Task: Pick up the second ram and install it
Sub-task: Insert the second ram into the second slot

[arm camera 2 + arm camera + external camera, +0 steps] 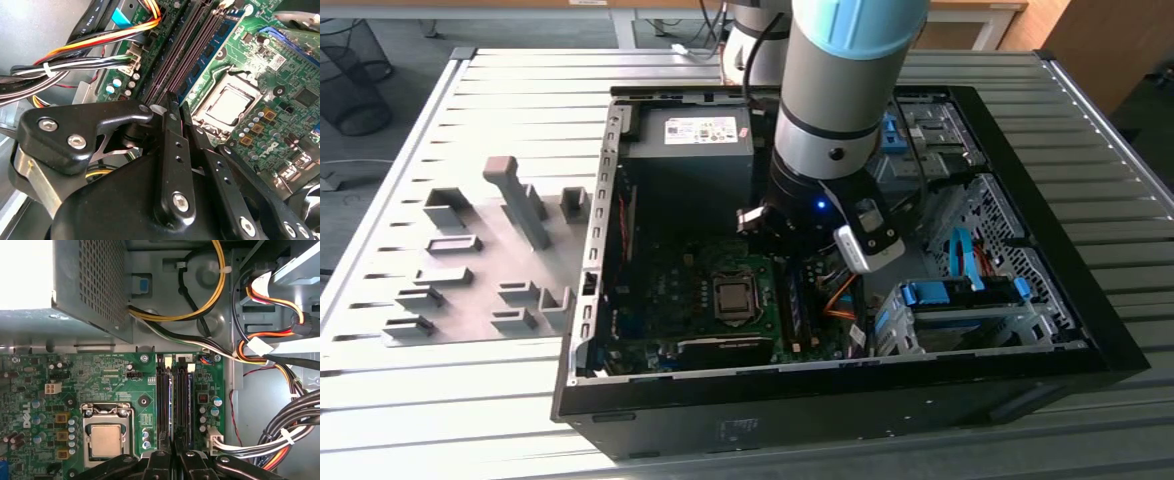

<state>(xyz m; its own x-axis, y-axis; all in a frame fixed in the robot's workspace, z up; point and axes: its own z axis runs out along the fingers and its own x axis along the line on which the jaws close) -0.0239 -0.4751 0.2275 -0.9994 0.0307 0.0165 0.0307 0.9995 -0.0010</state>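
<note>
- A slatted metal bench carries grey holder blocks on the exterior view's left
- Beside them lies an open computer case, its side off and its inside facing up
- Inside the case, a grey power supply sits at the far end, with the green motherboard and its square processor socket nearer the camera
- The grey and blue arm reaches straight down into the middle of the case, over the memory slots
- The claw has its black fingers drawn together at the tips, just above the slots
- The second ram stands upright among the slots, right under the fingertips; whether they pinch it I cannot tell
- Bundled cables in orange, yellow, black and white run past the slots
- On the exterior view's right sits a drive cage with blue clips
</note>
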